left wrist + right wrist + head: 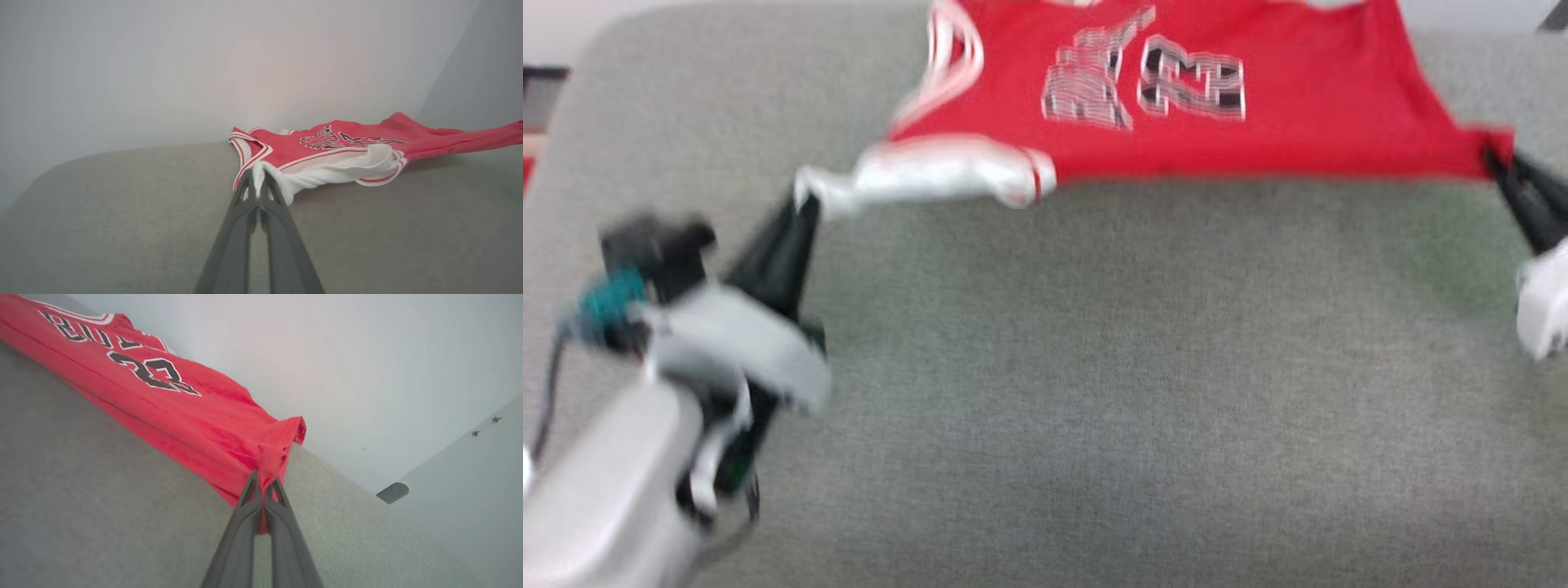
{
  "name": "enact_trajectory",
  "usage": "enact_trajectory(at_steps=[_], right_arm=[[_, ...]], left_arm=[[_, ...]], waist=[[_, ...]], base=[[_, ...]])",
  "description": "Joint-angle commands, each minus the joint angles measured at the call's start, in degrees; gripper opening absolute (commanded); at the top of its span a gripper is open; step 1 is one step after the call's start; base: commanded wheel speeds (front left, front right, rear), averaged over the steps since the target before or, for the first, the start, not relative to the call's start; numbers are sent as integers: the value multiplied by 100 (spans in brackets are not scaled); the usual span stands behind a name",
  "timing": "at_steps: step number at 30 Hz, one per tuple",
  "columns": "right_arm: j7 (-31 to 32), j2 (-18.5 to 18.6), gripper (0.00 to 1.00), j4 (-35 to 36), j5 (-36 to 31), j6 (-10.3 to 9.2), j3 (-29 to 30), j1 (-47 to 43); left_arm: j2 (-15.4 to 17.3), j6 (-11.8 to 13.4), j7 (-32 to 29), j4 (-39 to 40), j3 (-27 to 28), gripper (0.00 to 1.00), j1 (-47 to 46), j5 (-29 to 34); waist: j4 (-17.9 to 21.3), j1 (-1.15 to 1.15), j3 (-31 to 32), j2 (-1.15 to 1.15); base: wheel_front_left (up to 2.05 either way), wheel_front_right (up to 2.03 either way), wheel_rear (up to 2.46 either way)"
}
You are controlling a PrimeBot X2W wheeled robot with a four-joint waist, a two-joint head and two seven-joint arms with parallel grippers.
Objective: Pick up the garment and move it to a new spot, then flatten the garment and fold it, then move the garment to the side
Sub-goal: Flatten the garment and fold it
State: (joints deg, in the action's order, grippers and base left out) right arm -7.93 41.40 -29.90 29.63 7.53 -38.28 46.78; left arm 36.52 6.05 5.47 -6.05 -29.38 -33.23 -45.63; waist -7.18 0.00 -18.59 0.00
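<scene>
Wrist views: your left claw [256, 184] clamps a white sleeve of the garment [327, 154], your right claw [264, 486] its red corner. The blurred head view shows it stretched between them.

The garment [1298, 122] lies forward on the surface [1094, 408] — left gripper [805, 200] leftward, right gripper [1494, 159] rightward.

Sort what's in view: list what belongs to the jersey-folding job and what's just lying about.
Belongs to the job: red jersey; left gripper, shut on its white sleeve; right gripper, shut on its red corner.

Just lying about: grey fabric surface under it; white wall; small grey fitting by the wall.
</scene>
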Motion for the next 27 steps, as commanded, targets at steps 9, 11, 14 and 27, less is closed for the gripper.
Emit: enact_trajectory(at_steps=[9,11,14,27], right_arm=[[417,384,0,1103,460,-8,544,-2061],[504,453,0,1381,524,-8,718,-2518],[675,496,0,1836,724,-8,882,-3242],[1092,306,0,3063,972,-8,2127,-5333]], left_arm=[[332,750,-84,1349,-88,0,2299,-477],[326,857,-129,1514,-176,0,2703,-595],[304,966,-180,1663,-280,0,3229,-764],[582,1173,-530,2254,-242,0,4315,-1487]], waist=[[-167,0,717,0],[-175,0,736,0],[-184,0,756,0],[-160,0,584,0]], base=[[0,0,0],[0,0,0],[0,0,0],[0,0,0]])
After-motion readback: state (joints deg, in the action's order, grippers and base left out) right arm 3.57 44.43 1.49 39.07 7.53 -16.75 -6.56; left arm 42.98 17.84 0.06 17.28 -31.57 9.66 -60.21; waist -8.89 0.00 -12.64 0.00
